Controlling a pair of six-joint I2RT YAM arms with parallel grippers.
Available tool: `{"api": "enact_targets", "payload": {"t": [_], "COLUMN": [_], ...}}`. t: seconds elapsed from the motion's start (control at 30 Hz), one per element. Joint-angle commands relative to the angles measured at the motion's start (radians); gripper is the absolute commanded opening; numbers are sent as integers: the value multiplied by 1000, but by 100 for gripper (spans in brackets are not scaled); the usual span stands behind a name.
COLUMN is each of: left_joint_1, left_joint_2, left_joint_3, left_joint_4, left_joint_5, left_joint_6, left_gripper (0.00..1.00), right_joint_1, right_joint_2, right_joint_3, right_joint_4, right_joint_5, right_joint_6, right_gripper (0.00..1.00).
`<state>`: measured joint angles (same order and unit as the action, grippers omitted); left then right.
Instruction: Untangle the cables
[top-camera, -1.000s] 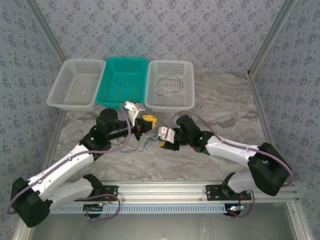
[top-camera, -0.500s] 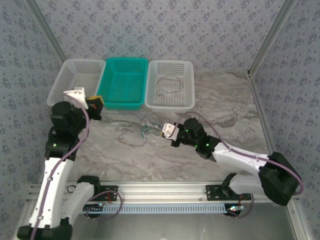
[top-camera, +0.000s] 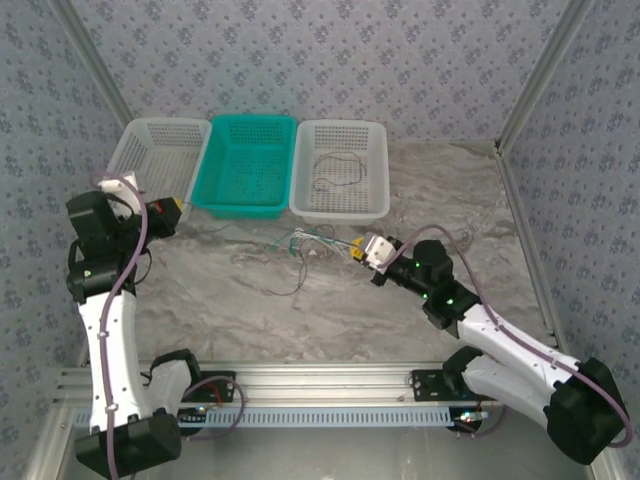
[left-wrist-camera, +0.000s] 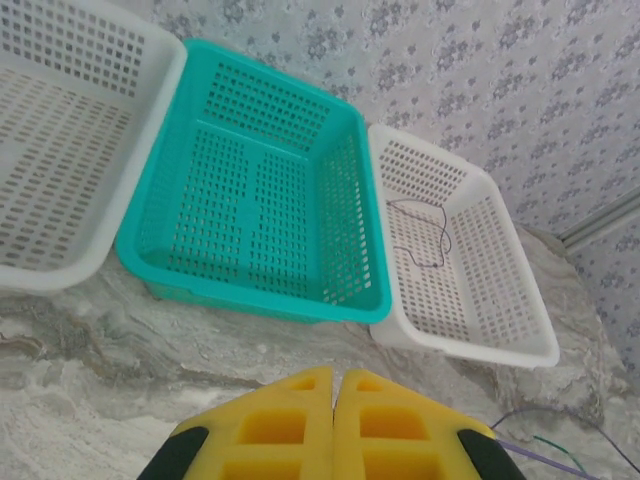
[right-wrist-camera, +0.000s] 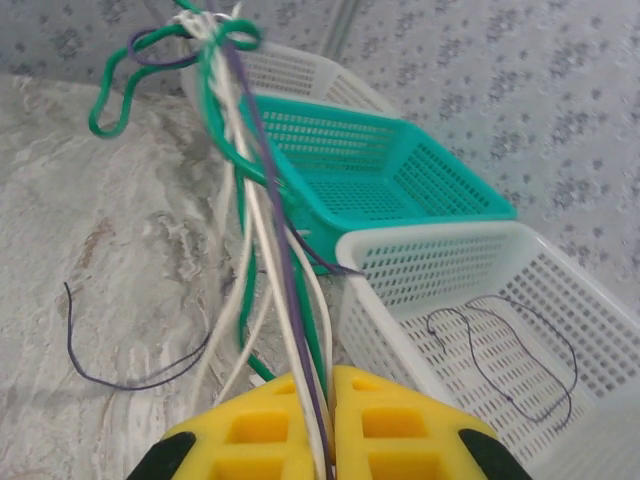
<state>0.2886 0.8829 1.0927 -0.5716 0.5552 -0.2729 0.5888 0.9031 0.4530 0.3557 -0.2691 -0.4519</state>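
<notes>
3 baskets: left basket (top-camera: 160, 125) white, teal basket (top-camera: 250, 120), right basket (top-camera: 345, 125) white. Cables: mixed bunch (right-wrist-camera: 280, 230) pinched in closed right gripper (right-wrist-camera: 330, 385). 1 dark wire (top-camera: 335, 172) in right basket. 1 loose wire (right-wrist-camera: 130, 375) on table (top-camera: 200, 300). Left gripper (left-wrist-camera: 333, 385) jaws pressed together, hold unclear. Marbled grey top, flowered walls (top-camera: 320, 60).

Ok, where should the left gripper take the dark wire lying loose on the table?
Probably the dark wire at its free end, the tip farthest from the bundle the right gripper is shut on. It lies flat on bare table, so come straight down from above, jaws across the strand. Nearer the bundle it runs in among the white and green strands, which a pinch might catch.
</notes>
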Motion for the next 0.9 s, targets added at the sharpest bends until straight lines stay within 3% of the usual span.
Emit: {"api": "enact_targets", "payload": {"t": [0.0, 0.1, 0.23, 0.27, 0.33, 0.43, 0.53, 0.6, 0.67, 0.8, 0.87], "left_joint_1": [132, 131, 102, 63, -84, -385, -578, -629, -638, -645, -656], "left_joint_2": [21, 22, 22, 20, 10, -8, -25, -42, -64, -109, -133], "left_joint_3": [99, 84, -16, -45, -93, -138, -209, -273, -340, -423, -452], "left_joint_4": [198, 218, 417, 484, 554, 502, 463, 450, 435, 421, 424], "left_joint_5": [-443, -320, 127, 222, 292, 184, 13, -101, -192, -209, -218], "left_joint_6": [73, 74, 2, -22, -37, 67, 116, 103, 55, -3, -25], "left_gripper": [0, 0, 0, 0, 0, 0, 0, 0, 0, 0, 0], "right_joint_1": [-125, -122, -52, -23, 60, 188, 308, 346, 354, 362, 355], "right_joint_2": [-36, -49, -29, -8, 58, 191, 320, 388, 428, 384, 347], "right_joint_3": [-51, -7, 13, 27, 63, 93, 85, 78, 106, 151, 178], "right_joint_4": [-210, -284, -278, -292, -316, -314, -294, -292, -332, -383, -411], "right_joint_5": [160, 167, 128, 101, 61, 17, 130, 204, 242, 194, 134], "right_joint_6": [183, 305, 441, 456, 487, 552, 582, 584, 596, 552, 532], "right_gripper": [0, 0, 0, 0, 0, 0, 2, 13, 35, 70, 77]}}
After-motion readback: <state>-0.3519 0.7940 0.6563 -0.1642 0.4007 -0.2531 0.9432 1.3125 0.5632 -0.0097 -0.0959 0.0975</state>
